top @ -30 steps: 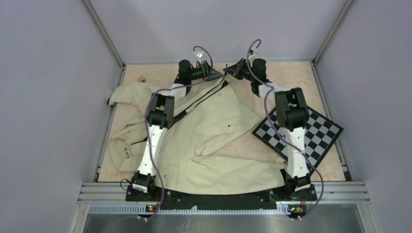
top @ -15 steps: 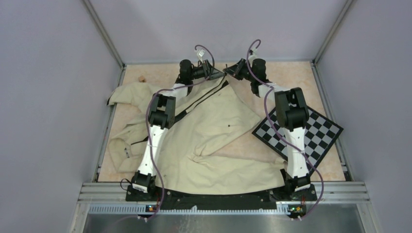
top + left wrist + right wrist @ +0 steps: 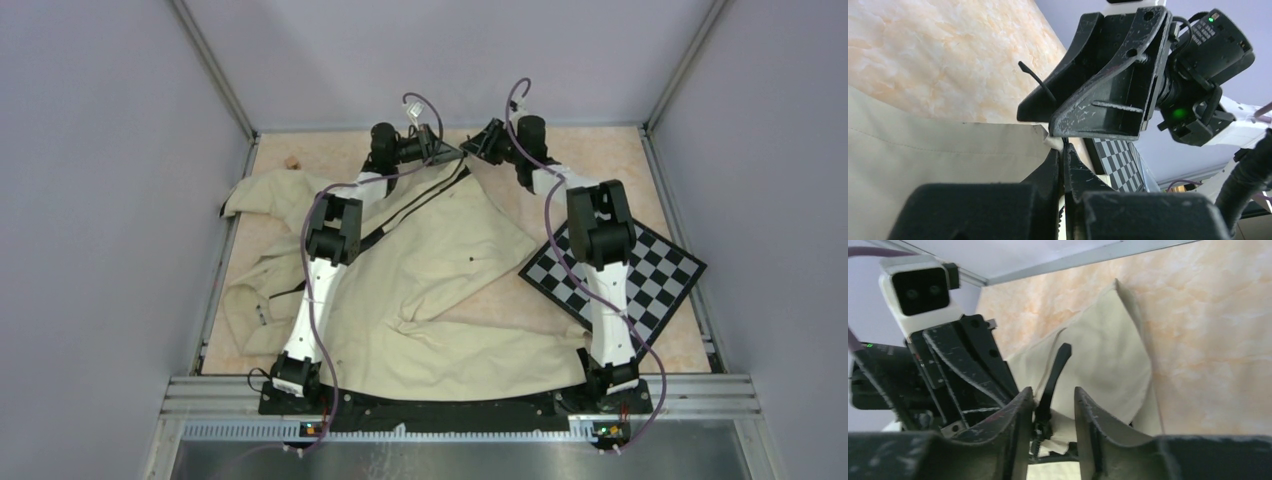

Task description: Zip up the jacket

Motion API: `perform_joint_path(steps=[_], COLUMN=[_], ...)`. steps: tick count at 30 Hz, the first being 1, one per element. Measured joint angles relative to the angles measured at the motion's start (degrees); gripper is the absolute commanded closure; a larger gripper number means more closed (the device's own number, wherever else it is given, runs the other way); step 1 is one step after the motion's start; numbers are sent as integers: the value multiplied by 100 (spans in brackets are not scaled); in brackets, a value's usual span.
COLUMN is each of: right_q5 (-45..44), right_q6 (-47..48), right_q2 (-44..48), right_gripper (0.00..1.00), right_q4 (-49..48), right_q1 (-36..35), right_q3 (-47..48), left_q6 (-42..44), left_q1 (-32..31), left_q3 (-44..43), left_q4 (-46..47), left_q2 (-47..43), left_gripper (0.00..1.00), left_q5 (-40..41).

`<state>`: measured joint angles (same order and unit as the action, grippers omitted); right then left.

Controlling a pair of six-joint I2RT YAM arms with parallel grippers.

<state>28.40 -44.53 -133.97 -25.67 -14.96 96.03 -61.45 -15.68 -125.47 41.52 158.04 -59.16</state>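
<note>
The cream jacket [image 3: 440,270] lies spread and wrinkled on the table, its black zipper strip [image 3: 420,200] running diagonally toward the far end. My left gripper [image 3: 452,152] is shut on the jacket's top edge beside the zipper; in the left wrist view [image 3: 1064,147] the jaws pinch thin fabric [image 3: 938,155]. My right gripper [image 3: 474,148] faces it, almost touching. In the right wrist view it [image 3: 1053,392] is open, with the black zipper pull [image 3: 1055,370] standing between its fingers, close to the left one, over the cream cloth [image 3: 1098,350].
A black-and-white checkerboard [image 3: 615,270] lies at the right, partly under the right arm. A small tan object [image 3: 292,161] sits at the far left. Metal frame rails and grey walls enclose the table. The jacket's sleeve [image 3: 255,290] bunches at the left edge.
My left gripper has shifted slightly right and my right gripper slightly left, so the two have closed in on each other at the jacket's top. The jacket has barely moved.
</note>
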Motion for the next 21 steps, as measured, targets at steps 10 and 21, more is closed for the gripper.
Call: perform_joint_path(steps=[10,21], right_q5=[361,1117], right_q6=[835,1517], right_q2=[350,839], right_gripper=[33,56], right_q4=[1543,1255], right_q1=[435,682], right_q3=[122,-1377], left_q6=[-273,-501], left_q1=[61,109], left_q3=[144,153], left_q4=[52,70], left_q2=[0,2], left_gripper=[100,100], left_q5=[144,306])
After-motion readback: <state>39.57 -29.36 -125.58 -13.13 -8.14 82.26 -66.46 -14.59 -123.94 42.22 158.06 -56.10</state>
